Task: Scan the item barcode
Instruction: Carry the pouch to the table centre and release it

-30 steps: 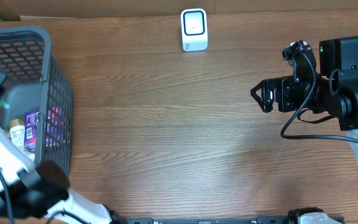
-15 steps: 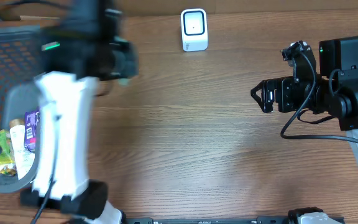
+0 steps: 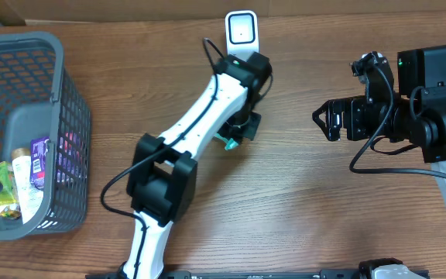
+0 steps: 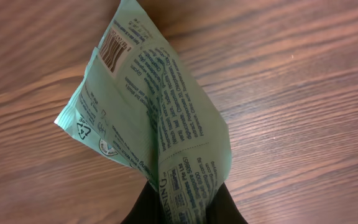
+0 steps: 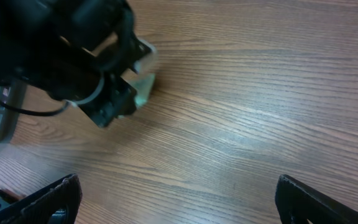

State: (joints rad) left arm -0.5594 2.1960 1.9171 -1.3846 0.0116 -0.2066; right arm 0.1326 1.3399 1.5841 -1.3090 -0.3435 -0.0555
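Swung from the basket, my left gripper now pinches a green packet near the scanner — right gripper gapes wide.

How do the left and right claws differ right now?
The left claw is shut on a green packet; the right claw is open and holds nothing. The left claw is stretched out close to the white scanner; the right claw sits well off to the side. Both are over the table.
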